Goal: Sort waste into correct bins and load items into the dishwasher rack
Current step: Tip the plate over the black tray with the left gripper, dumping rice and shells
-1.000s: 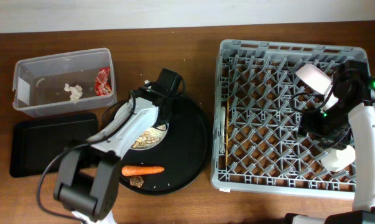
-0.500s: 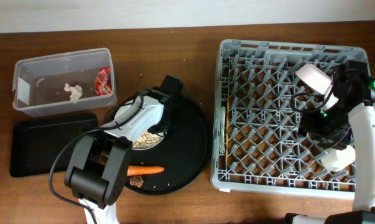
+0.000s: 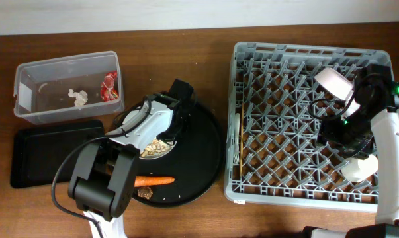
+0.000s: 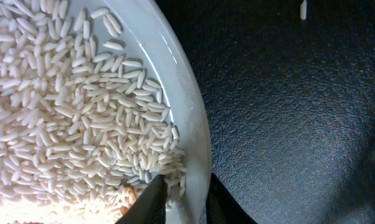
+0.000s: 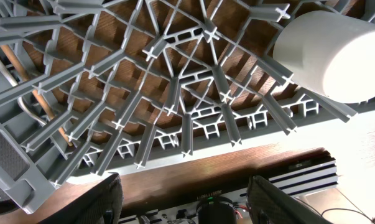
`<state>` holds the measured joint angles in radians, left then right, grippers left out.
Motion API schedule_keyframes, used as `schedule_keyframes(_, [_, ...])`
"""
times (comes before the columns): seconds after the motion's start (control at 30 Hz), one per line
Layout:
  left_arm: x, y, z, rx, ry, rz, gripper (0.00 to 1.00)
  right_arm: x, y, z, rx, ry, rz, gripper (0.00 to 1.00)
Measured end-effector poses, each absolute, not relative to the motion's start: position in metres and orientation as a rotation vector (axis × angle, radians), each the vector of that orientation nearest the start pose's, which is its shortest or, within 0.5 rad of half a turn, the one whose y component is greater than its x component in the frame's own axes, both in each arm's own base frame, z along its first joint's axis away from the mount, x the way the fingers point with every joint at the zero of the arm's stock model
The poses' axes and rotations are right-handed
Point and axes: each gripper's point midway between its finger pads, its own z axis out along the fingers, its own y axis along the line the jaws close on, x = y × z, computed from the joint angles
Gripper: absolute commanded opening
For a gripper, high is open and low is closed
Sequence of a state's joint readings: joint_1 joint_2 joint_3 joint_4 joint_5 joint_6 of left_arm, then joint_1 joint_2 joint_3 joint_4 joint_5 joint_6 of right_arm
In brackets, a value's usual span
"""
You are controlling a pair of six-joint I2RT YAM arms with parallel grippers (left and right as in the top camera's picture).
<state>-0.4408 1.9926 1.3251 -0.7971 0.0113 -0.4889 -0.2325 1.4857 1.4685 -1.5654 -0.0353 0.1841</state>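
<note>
White round plate (image 4: 190,124) of loose rice (image 4: 63,106): on large round black tray (image 3: 202,155); left gripper (image 4: 188,198) closing across its rim, seen only in left wrist view, arm-covered overhead. Right gripper (image 5: 184,186): fingers spread wide above large grey plastic dishwasher rack (image 3: 298,48), near small white cup (image 5: 333,56); spread legible only in right wrist view.

The plate (image 3: 161,147) with rice (image 4: 63,93) sits on the round tray (image 3: 209,158), on its left half. The carrot (image 3: 153,180) and the small lump (image 3: 144,192) lie on the same tray, toward its front edge. The tub (image 3: 67,61) stands behind and left of the round tray and holds the napkin (image 3: 78,97) and the wrapper (image 3: 110,86). The flat tray (image 3: 47,155) lies just left of the round tray. The rack (image 3: 298,47) stands just right of it, with the bowl (image 3: 335,82) and a cup (image 3: 358,167) on its far side.
</note>
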Motion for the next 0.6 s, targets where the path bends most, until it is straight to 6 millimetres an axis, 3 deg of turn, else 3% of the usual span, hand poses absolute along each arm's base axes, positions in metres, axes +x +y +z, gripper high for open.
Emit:
schedule_keyframes(0.07, [0.345,-0.164,0.004,-0.068,3.052,-0.081,0.14,0.235,-0.050,0.187,0.653,3.084,0.056,0.68])
schedule_keyframes(0.1, [0.345,-0.163,0.004,-0.064,3.051,-0.074,0.04,0.235,-0.050,0.187,0.652,3.084,0.056,0.68])
schedule_keyframes(0.13, [0.345,-0.163,0.004,-0.040,3.041,-0.057,0.00,0.236,-0.050,0.187,0.652,3.084,0.056,0.68])
schedule_keyframes(0.37, [0.353,-0.138,0.006,-0.024,2.962,0.181,0.00,0.235,-0.050,0.187,0.651,3.084,0.056,0.67])
schedule_keyframes(0.6, [0.333,-0.119,0.016,0.024,3.095,0.381,0.00,0.235,-0.050,0.187,0.653,3.084,0.056,0.68])
